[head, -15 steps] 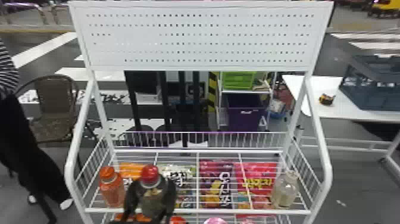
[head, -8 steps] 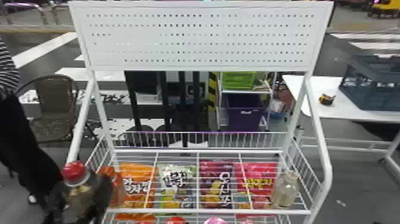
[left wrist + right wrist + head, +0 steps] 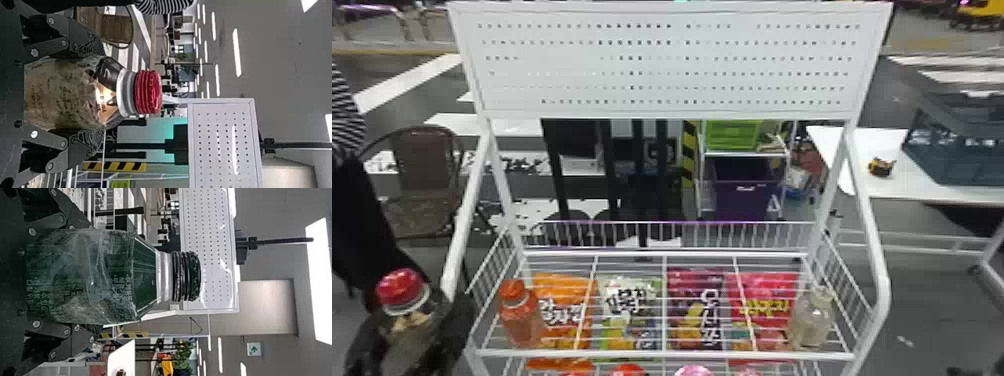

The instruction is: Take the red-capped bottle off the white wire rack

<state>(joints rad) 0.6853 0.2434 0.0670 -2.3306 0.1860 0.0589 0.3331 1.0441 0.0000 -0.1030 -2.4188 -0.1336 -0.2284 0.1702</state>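
While the white wire rack (image 3: 664,356) takes up most of the head view, its perforated white panel (image 3: 682,55) spans the top, and a white table (image 3: 837,145) stands behind it to the right.

Four snack bags, orange (image 3: 564,305), pale green (image 3: 627,305), purple (image 3: 699,295) and pink-red (image 3: 767,295), show through the shelf wires. The left gripper (image 3: 409,334) is in the head view's lower left corner, its black fingers clamped on both sides of the red-capped bottle (image 3: 402,352). The bottle is roughly upright, off the shelf, near the rack's left side post. Its body is broad and see-through, with sloping shoulders; a brownish-beige label (image 3: 58,94) with small dark lettering wraps it, and a lighter triangular patch (image 3: 105,102) marks the shoulder.

In the right wrist view, the right gripper (image 3: 96,278) has its fingers closed on the sides of a dark green bottle (image 3: 78,272). An orange bottle (image 3: 519,320) and a clear bottle (image 3: 812,320) are at opposite ends of the shelf. Smallest are the glossy, ribbed red cap (image 3: 148,92), the white collar (image 3: 126,93) beneath it, and the green bottle's dark ribbed cap (image 3: 187,276).
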